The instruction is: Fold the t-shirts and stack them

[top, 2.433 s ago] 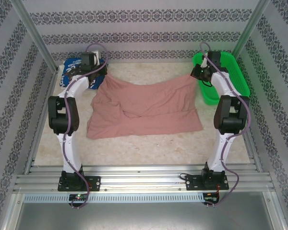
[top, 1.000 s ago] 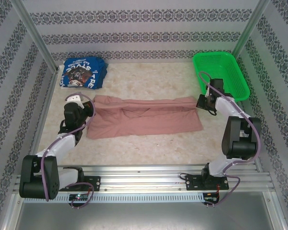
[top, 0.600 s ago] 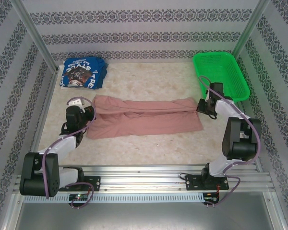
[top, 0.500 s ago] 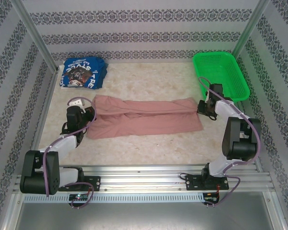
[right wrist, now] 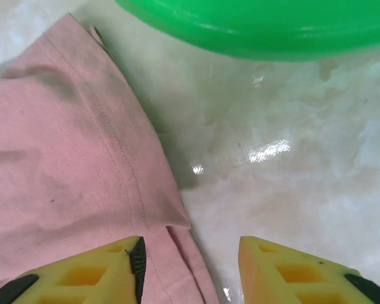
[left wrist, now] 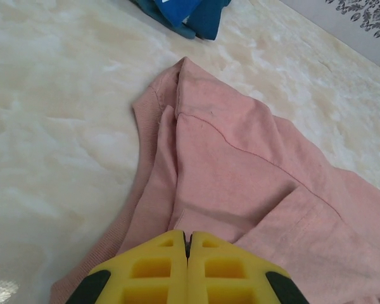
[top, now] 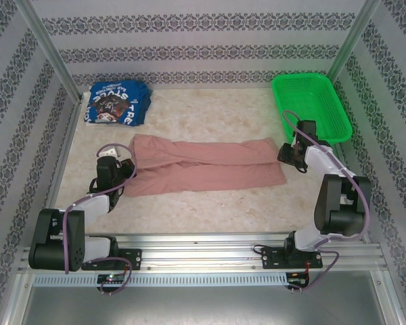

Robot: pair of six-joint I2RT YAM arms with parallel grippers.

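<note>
From above, the pink t-shirt [top: 203, 166] lies mid-table as a narrow band. 2.4 s ago it was a broad sheet held at its far corners. The left gripper [top: 125, 169] sits at its 9 o'clock end and the right gripper [top: 286, 156] at its 3 o'clock end. The folded blue t-shirt [top: 115, 105] has stayed at 10 o'clock and the green basket [top: 338, 112] at 2 o'clock.

On the left wrist, the left gripper [left wrist: 187, 253] is pressed closed over the pink t-shirt [left wrist: 240, 164], with the blue t-shirt [left wrist: 183, 12] at 12 o'clock.

On the right wrist, the right gripper [right wrist: 190, 259] is spread wide. One finger is over the hem corner of the pink t-shirt [right wrist: 57, 158], and the green basket [right wrist: 259, 25] is at 12 o'clock.
</note>
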